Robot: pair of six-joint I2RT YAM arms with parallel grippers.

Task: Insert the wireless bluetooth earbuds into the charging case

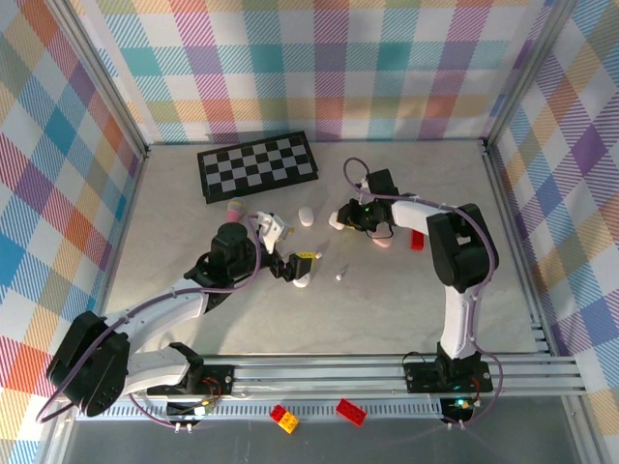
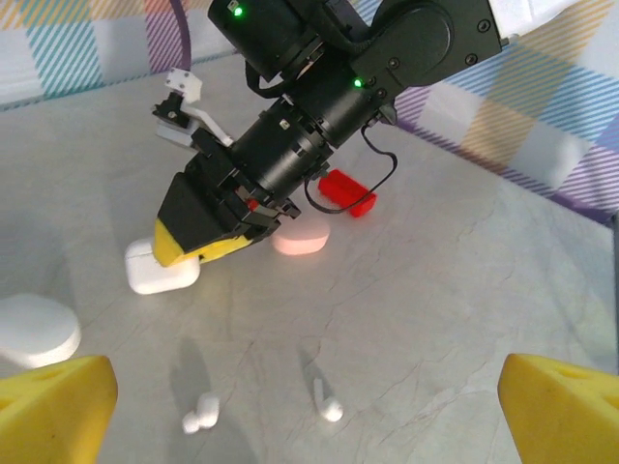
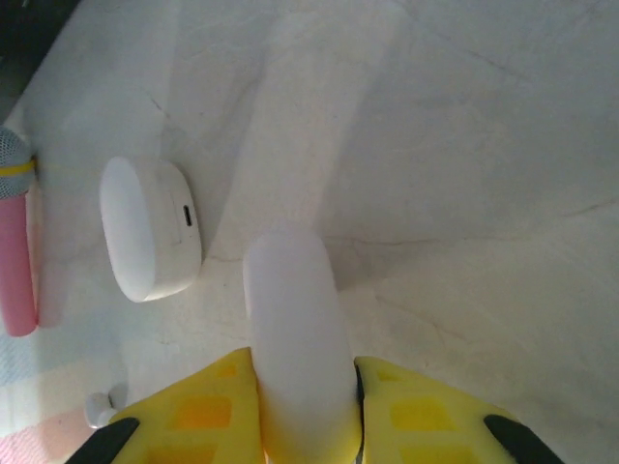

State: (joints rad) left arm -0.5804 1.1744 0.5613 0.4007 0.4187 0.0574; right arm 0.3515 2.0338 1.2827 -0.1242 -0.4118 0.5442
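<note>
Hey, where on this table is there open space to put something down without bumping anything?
Bare: the near strip between the left arm and the right arm, and the far right corner past the checkerboard. Crowded: the middle, around the earbuds, white cases and pink case.

Overhead view looks down; left wrist view faces the right hand [image 2: 189,246].

Pale marbled table [image 1: 406,300]: chessboard [image 1: 257,165] at back, white cases [image 1: 307,216], pink case [image 1: 383,242], red brick [image 1: 417,240], earbuds [image 2: 329,408] mid-table

Two white earbuds [image 2: 198,416] [image 2: 329,406], three white cases [image 2: 160,275] [image 2: 34,331], one pink case [image 2: 302,240], one chessboard [image 1: 257,165]
</note>
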